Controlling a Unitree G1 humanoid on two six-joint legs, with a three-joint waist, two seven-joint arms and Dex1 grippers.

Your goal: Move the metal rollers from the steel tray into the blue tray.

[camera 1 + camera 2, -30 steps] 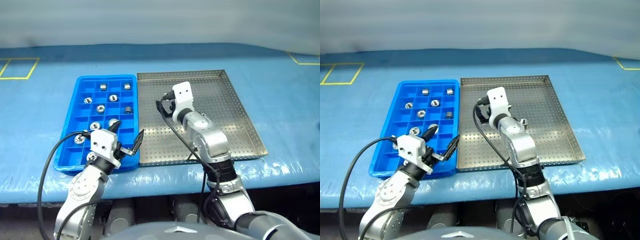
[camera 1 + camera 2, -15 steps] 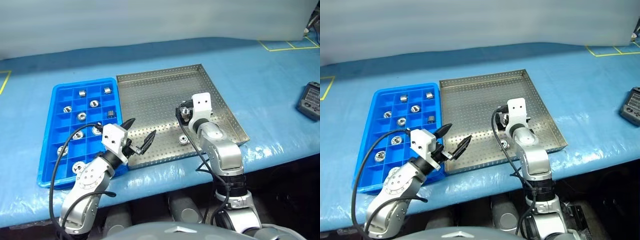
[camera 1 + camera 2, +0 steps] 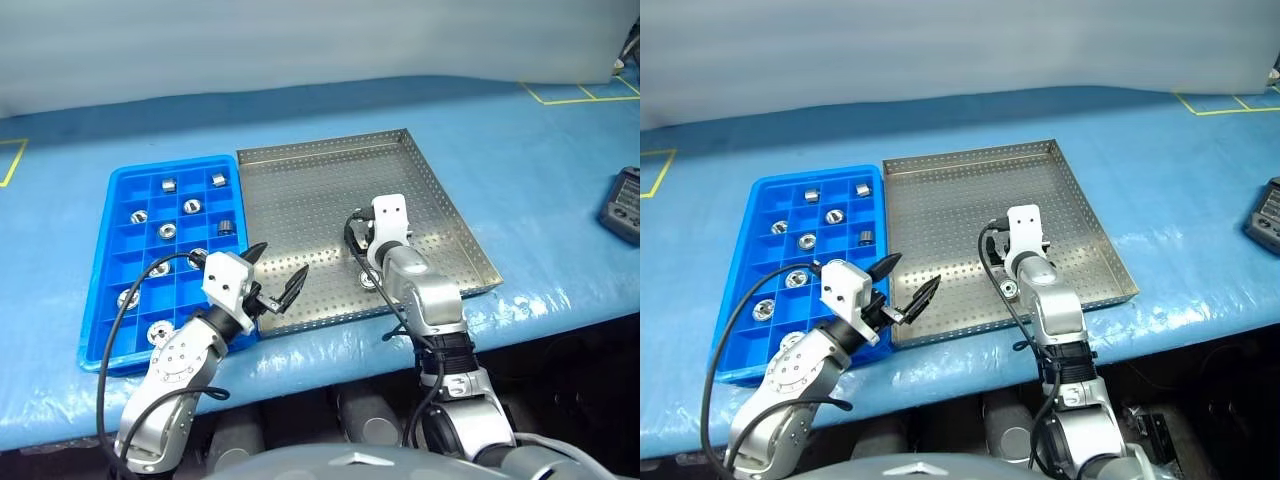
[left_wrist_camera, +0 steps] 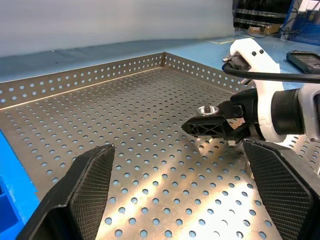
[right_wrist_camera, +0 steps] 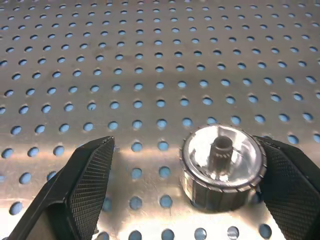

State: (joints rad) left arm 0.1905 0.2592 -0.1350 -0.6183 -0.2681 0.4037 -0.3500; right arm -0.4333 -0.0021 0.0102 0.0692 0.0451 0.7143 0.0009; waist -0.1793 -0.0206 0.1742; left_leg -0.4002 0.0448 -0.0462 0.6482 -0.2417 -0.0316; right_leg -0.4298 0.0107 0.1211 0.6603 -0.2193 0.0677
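Blue tray: far-left item on the blue table cover, long side running near to far, its right edge just beside the steel tray. Ten metal rollers lie in its compartments, one per cell, spread from the far rows to the near-left cells.

Left gripper: fingers spread wide, holding nothing. It hangs level over the near-left corner of the steel tray, just right of the blue tray's near-right corner, pointing right toward the other arm.

Steel tray: centre of the scene, perforated floor mostly bare. One roller stands on end near the near rim, right of centre.

Right gripper: fingers apart, nothing clamped. In its wrist view the roller stands between the two pads, close against the right pad with contact uncertain, and well clear of the left pad. In the left wrist view the same roller shows just beyond the right gripper's black fingertip.

Dark handheld device: far right on the cover, well apart from both trays.

Change from a second ago: the head views have swung, bringing the device into sight. The right gripper, then raised over the middle of the steel tray, has come down to the roller at the near edge. The left gripper stays open at the trays' shared edge.
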